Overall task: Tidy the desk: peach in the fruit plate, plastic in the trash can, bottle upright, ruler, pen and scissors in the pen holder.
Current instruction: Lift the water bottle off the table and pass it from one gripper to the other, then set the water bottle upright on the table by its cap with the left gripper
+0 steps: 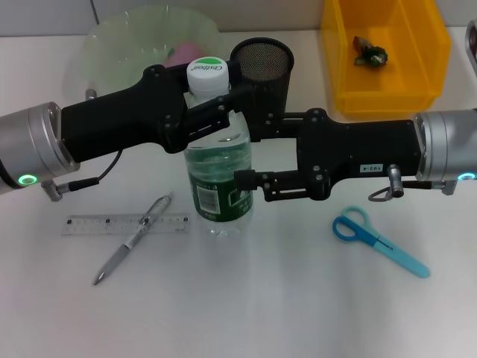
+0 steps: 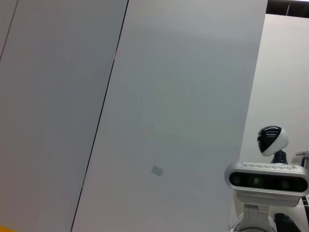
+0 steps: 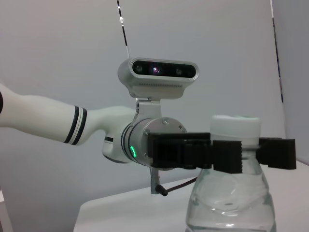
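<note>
Standing upright near the middle of the head view, the clear plastic water bottle with a green label and white cap [image 1: 218, 165] looked like the step in hand, and by my reading it was still under way. The left pincer [image 1: 216, 112] reached in from the left of the frame and was clenched around the bottle's neck just under the cap; the right wrist view showed its black fingers [image 3: 227, 155] pressed on either side of the neck. The right pincer [image 1: 246, 186] came in from the right at label height, its fingers touching or nearly touching the bottle's side, but I could not tell whether they gripped it or merely steadied it.

Something pink, probably the peach [image 1: 182, 54], lay in the translucent green fruit plate [image 1: 112, 37] at the upper left, partly hidden by the left arm, so that item seemed done. A small crumpled scrap [image 1: 370, 52] sat in the yellow bin [image 1: 417, 89] at the upper right, which I took for the plastic in the trash can.

Three things were left on the white tabletop [image 1: 298, 313]: the clear ruler [image 1: 97, 224] at lower left, the silver pen [image 1: 133, 240] lying across it, and the blue-handled scissors [image 1: 378, 240] at lower right. The black mesh pen holder [image 1: 262, 63] stood behind the bottle, with none of these in it.
</note>
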